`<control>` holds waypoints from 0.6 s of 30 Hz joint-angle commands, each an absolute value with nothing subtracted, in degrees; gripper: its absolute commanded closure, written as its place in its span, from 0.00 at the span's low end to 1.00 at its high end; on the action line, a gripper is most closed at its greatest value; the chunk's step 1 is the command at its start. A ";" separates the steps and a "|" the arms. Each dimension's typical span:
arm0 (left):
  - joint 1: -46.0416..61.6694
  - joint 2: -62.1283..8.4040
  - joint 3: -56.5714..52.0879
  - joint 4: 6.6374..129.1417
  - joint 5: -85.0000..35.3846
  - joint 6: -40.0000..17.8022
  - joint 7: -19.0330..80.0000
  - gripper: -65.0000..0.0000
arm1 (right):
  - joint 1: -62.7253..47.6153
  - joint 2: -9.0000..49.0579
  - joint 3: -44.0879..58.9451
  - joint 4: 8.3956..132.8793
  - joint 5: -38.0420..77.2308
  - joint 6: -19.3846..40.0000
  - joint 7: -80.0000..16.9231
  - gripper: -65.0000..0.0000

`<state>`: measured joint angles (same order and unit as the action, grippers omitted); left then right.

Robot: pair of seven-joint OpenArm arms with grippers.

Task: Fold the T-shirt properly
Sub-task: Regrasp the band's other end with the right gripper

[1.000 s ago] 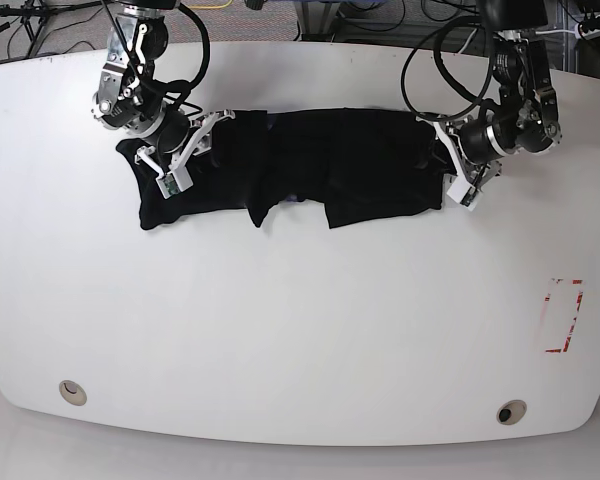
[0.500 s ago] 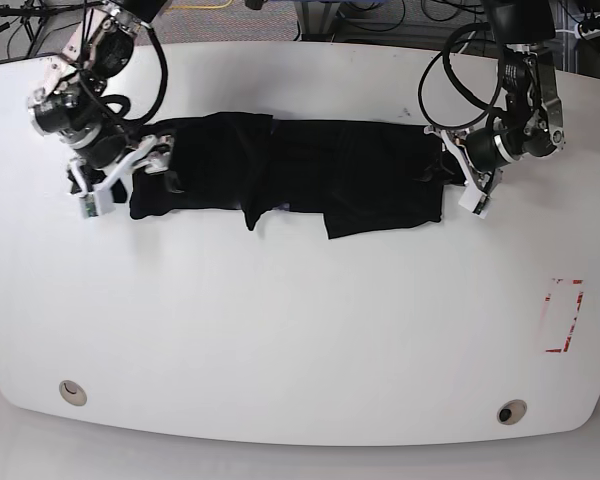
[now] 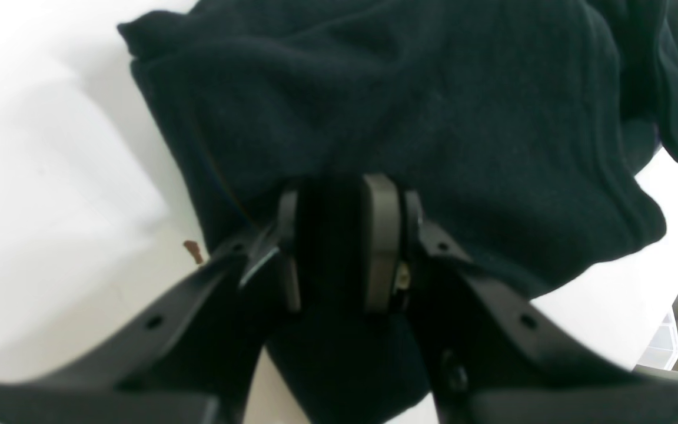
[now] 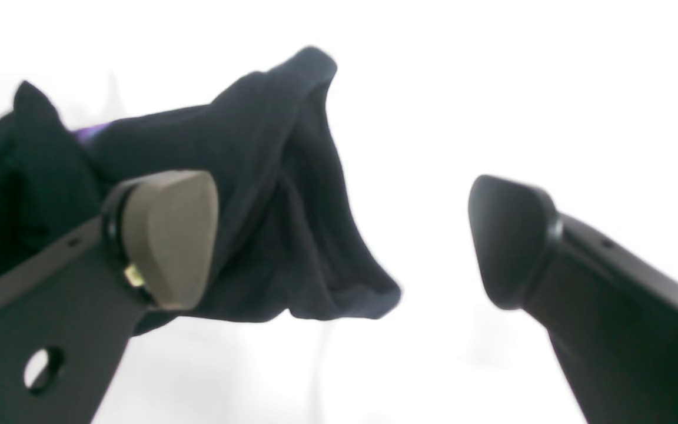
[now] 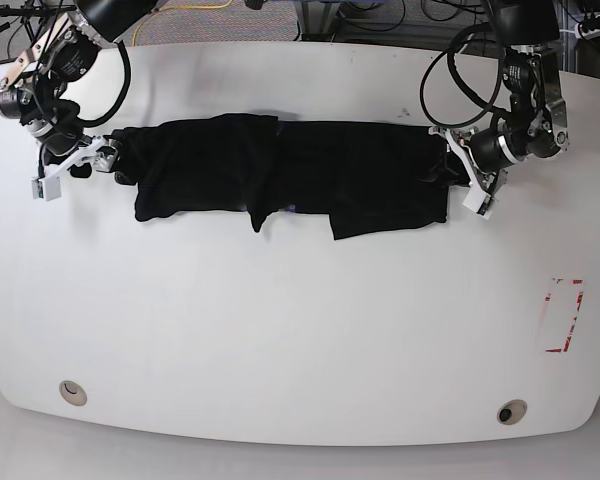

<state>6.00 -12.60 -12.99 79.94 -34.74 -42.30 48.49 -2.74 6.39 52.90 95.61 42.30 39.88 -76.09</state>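
Note:
The black T-shirt [image 5: 280, 170] lies stretched in a long band across the far half of the white table [image 5: 300, 320]. On the base view's right, my left gripper [image 5: 454, 172] is shut on the shirt's end; the left wrist view shows its pads [image 3: 381, 235] pinching a fold of the T-shirt [image 3: 433, 88], with my left gripper [image 3: 342, 200] low over the table. On the base view's left, my right gripper [image 5: 75, 168] stands wide open just off the shirt's other end. In the right wrist view, a loose corner of the T-shirt [image 4: 280, 206] lies beyond my right gripper [image 4: 339, 241], untouched.
A red-outlined marking [image 5: 562, 315] sits near the table's right edge. Two round holes [image 5: 72, 391] [image 5: 511, 411] lie near the front edge. Black cables [image 5: 450, 70] hang from both arms behind the shirt. A small brown speck [image 3: 193, 252] is on the table.
My right gripper has opened, let go of the shirt's end and drawn away to the left. The shirt now lies longer and flatter. The left gripper keeps its hold.

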 commanded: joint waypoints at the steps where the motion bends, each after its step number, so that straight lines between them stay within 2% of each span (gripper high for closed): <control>1: 6.73 -13.41 -13.14 79.43 -27.91 -40.00 54.11 0.80 | -2.33 6.99 53.05 93.32 44.26 40.00 -75.38 0.00; 9: 6.81 -13.41 -13.14 79.52 -27.91 -40.00 54.11 0.80 | -2.33 6.29 52.62 88.04 44.88 40.00 -74.86 0.00; 18: 6.81 -13.41 -13.05 79.52 -27.91 -40.00 54.11 0.80 | -2.42 3.30 46.46 88.31 44.62 40.00 -73.54 0.00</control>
<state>6.00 -12.60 -13.04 79.96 -34.63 -42.28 48.49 -2.76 3.66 47.00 87.48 44.25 39.88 -73.69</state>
